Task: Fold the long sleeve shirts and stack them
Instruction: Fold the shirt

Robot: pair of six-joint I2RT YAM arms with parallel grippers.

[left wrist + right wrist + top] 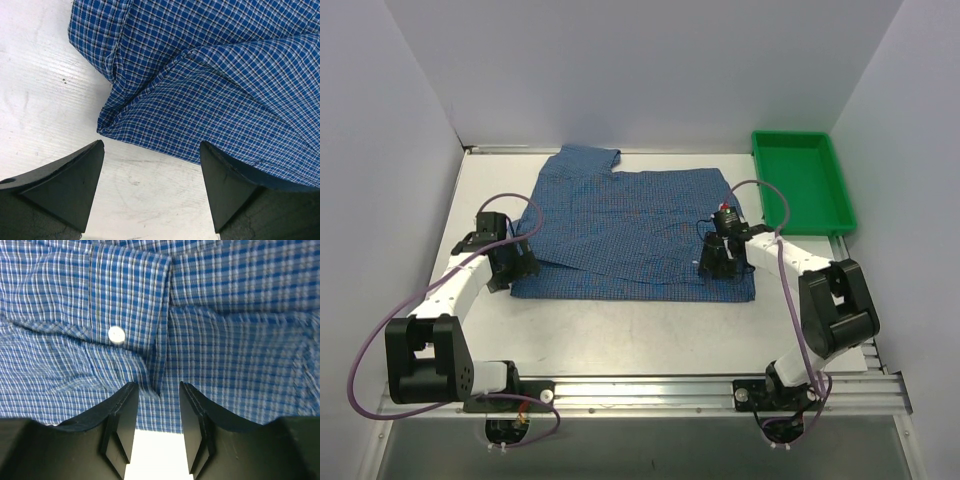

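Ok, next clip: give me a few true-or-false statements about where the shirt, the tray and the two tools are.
1. The shirt lies spread on the table. True.
2. The left tool is shut on the shirt's edge. False: its jaws stand wide apart beside the cloth, with nothing between them.
3. The right tool is at the shirt's near right part. True.
4. The tray sits at the far left of the table. False: it is at the far right, beyond the right arm.
5. A white button shows on the cloth ahead of the right tool. True.
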